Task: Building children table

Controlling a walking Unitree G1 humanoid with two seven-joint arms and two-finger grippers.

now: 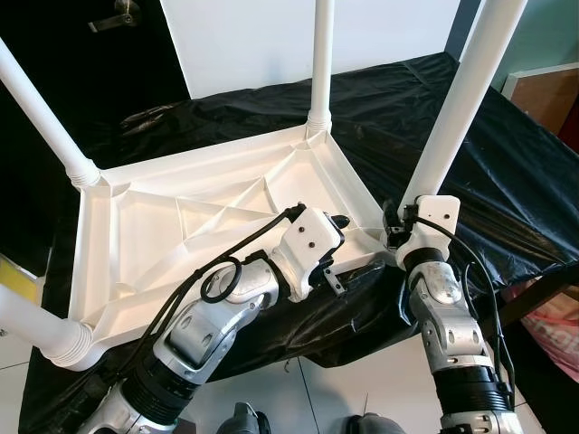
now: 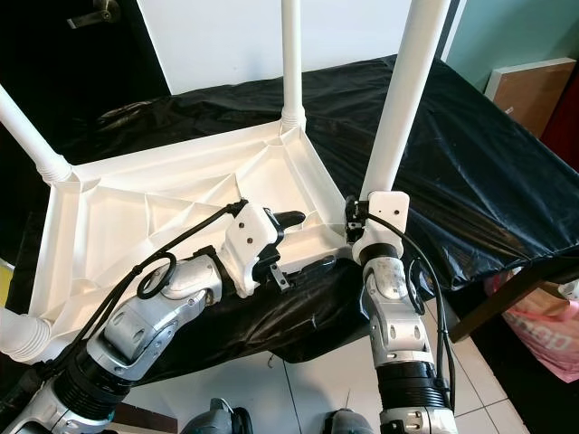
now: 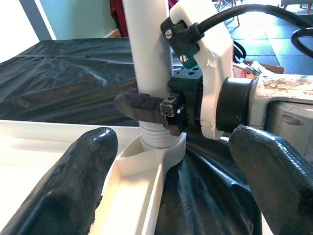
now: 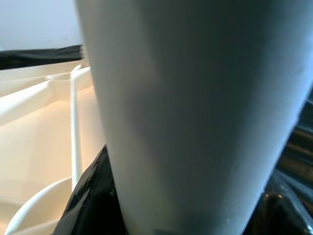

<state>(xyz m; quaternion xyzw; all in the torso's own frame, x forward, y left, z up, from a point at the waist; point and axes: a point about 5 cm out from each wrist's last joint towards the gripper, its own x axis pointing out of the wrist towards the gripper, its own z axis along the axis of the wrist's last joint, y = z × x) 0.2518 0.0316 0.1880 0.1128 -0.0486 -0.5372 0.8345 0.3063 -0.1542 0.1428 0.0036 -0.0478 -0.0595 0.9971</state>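
Here my right gripper's fingers [image 3: 142, 105] are closed around the base of the near-right table leg [image 1: 457, 99], just above the socket where it enters the upturned white tabletop [image 1: 181, 231]; from the left wrist view I see one black finger pressed across the front of the white tube, and the right wrist view has that tube right up against the lens. The right gripper [image 1: 398, 226] sits at the tabletop's near-right corner, its silver forearm rising from below. My left gripper [image 1: 336, 226] hovers over the near rim of the tabletop, just beside that same corner, and its fingers [image 3: 68, 191] stand wide apart with nothing between them, straddling the rim's edge.

The children's table lies upside down on a desk [image 1: 507, 172] draped in black plastic sheet, ribbed underside facing up. All four white legs are standing in their corner sockets: the far-right leg [image 1: 320, 54], the far-left leg [image 1: 41, 113], and the near-left leg [image 1: 36, 330], which slants toward me. White floor tiles [image 1: 298, 389] show beneath the desk's near edge.
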